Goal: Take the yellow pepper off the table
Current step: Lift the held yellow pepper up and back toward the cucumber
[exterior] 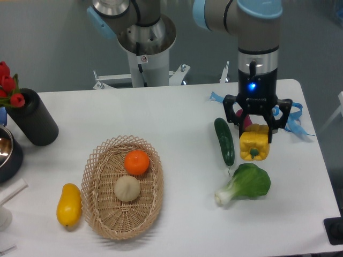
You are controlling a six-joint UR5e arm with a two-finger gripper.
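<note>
While clamped on the yellow pepper, the tool hangs above the worktop, with fingers pressed on the upper part of the fruit and the body of it hanging below. Seems lifted clear of the white surface, though no shadow makes this sure. Just beside on the left, a dark green cucumber; below, a bok choy with white stalk; behind the tool, partly hidden, a magenta thing and a blue strap. Farther left, a wicker basket holding an orange and a pale round bun-like thing, then a yellow mango outside it.

Probably light and rather stiff, with glossy skin that can slip. Best taken across the flat sides between lobes, with moderate force, because a hollow pepper can dent or crack.
</note>
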